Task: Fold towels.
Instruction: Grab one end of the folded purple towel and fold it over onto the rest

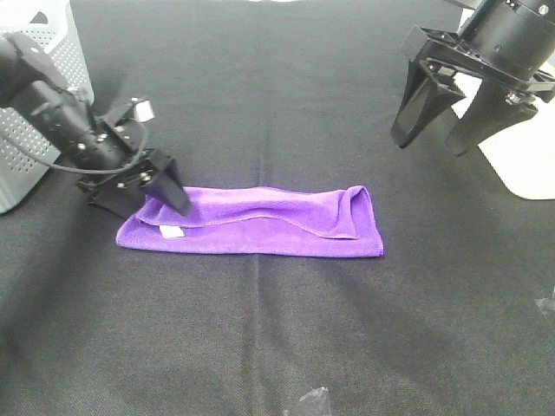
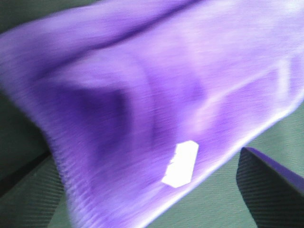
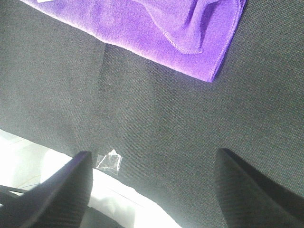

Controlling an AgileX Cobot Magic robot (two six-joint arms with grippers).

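The purple towel [image 1: 260, 221] lies on the black tabletop as a long strip folded in half, with its white tag [image 1: 171, 231] at the left end. My left gripper [image 1: 158, 198] is low over that left end with its jaws apart. In the left wrist view the blurred towel [image 2: 142, 95] and its tag [image 2: 180, 164] fill the frame, with one finger [image 2: 273, 190] beside the hem. My right gripper [image 1: 434, 139] hangs open and empty above the table at the back right, away from the towel's right end [image 3: 190, 33].
A white perforated basket [image 1: 35, 104] stands at the left edge. A white object [image 1: 520, 169] lies at the right edge. Small clear plastic scraps lie at the table's front [image 1: 308, 400] and right [image 1: 546, 303]; one shows in the right wrist view [image 3: 109, 160].
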